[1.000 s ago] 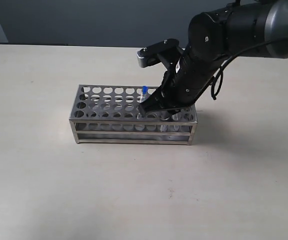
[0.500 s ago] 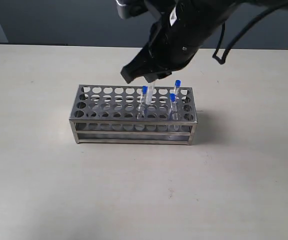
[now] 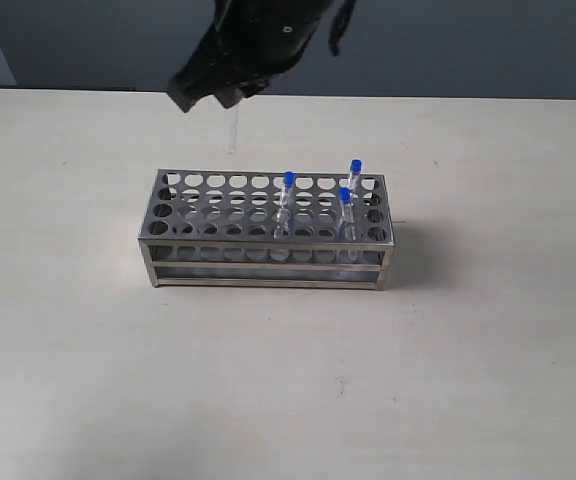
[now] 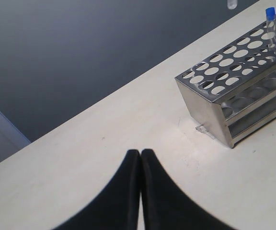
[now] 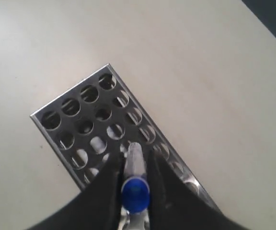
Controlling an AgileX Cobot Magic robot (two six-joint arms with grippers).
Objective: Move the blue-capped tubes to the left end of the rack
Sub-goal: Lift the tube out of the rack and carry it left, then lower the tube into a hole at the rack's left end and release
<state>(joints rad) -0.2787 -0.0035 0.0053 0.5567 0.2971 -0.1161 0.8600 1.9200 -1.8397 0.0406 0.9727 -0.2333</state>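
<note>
The silver rack (image 3: 218,252) stands mid-table. Three blue-capped tubes stay in its right half: one near the middle (image 3: 288,183) and two by the right end (image 3: 354,167) (image 3: 345,194). My right gripper (image 3: 226,98) hovers above and behind the rack's left part, shut on the fourth tube (image 3: 231,132), whose clear body hangs free below the fingers. From the right wrist, the gripper (image 5: 134,160) holds that tube's blue cap (image 5: 135,192) over the rack's end holes (image 5: 80,115). My left gripper (image 4: 141,153) is shut and empty over bare table, apart from the rack's end (image 4: 202,103).
The pale table (image 3: 88,380) extends all round the rack. A dark wall (image 3: 68,40) runs behind its far edge. The left arm does not show in the exterior view.
My right gripper rose from the rack's right half with a tube pulled out of its hole. It carried the tube up and to the left. The left gripper's earlier state is not shown.
</note>
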